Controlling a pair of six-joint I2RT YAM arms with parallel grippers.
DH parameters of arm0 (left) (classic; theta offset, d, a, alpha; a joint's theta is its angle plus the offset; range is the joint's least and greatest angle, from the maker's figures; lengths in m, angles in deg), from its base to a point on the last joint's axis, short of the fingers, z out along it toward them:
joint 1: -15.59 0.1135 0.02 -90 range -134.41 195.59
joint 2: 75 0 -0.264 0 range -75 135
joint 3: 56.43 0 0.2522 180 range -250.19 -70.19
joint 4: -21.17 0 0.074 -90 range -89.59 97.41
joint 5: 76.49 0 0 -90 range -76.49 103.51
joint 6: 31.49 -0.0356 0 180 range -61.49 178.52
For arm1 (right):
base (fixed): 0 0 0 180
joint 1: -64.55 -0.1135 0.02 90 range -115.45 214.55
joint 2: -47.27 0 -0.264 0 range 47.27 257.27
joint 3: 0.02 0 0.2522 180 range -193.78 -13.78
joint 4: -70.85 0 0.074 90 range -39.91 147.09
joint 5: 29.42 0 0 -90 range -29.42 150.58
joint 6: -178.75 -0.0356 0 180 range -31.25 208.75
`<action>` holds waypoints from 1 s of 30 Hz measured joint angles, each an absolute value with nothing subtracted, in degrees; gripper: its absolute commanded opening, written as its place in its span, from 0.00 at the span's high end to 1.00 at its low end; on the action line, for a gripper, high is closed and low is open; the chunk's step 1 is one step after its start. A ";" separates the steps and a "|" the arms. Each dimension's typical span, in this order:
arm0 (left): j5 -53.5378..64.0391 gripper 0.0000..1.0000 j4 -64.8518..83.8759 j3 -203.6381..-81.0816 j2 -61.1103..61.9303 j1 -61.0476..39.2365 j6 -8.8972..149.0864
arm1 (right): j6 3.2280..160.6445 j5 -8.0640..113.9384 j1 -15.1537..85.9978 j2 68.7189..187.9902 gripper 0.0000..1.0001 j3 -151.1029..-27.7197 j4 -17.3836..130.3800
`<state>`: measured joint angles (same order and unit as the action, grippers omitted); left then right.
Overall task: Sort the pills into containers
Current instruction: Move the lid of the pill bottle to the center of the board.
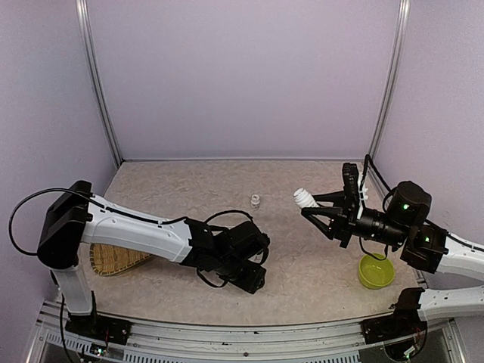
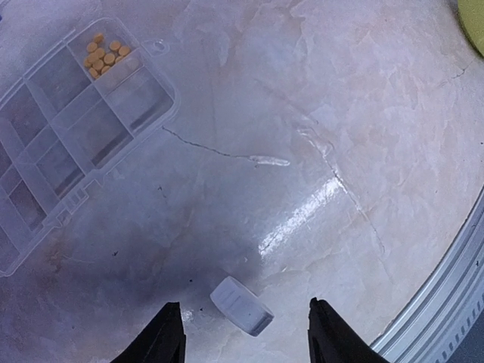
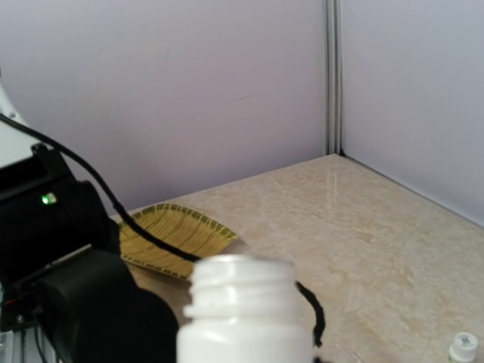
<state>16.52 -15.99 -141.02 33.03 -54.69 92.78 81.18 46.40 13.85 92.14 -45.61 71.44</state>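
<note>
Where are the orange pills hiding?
Find the flat clear plastic box of small compartments on the beige marbled table. The small round orange pills lie heaped in one corner compartment. Every other compartment in view looks empty.

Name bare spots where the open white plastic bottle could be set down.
Free: beige tabletop along the back wall, behind the small white object; also between the clear compartmented plastic box and lime-green bowl. Crowded: around the white round cap beneath the left jaws.
</note>
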 measured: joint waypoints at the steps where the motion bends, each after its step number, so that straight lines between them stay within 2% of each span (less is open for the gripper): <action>1: 16.41 0.47 -16.19 -141.08 33.27 -54.69 92.91 | 81.18 46.36 13.85 92.14 0.83 -45.61 71.44; 8: 15.84 0.48 -18.04 -142.00 35.13 -54.93 93.28 | 81.18 45.97 13.85 92.09 0.84 -45.61 71.44; 18: 15.88 0.60 -18.81 -143.86 36.64 -54.91 93.85 | 81.18 45.81 13.85 91.17 0.83 -45.61 71.46; 30: 15.91 0.62 -18.72 -143.60 36.75 -54.75 94.55 | 81.18 45.75 13.85 90.98 0.83 -45.61 71.46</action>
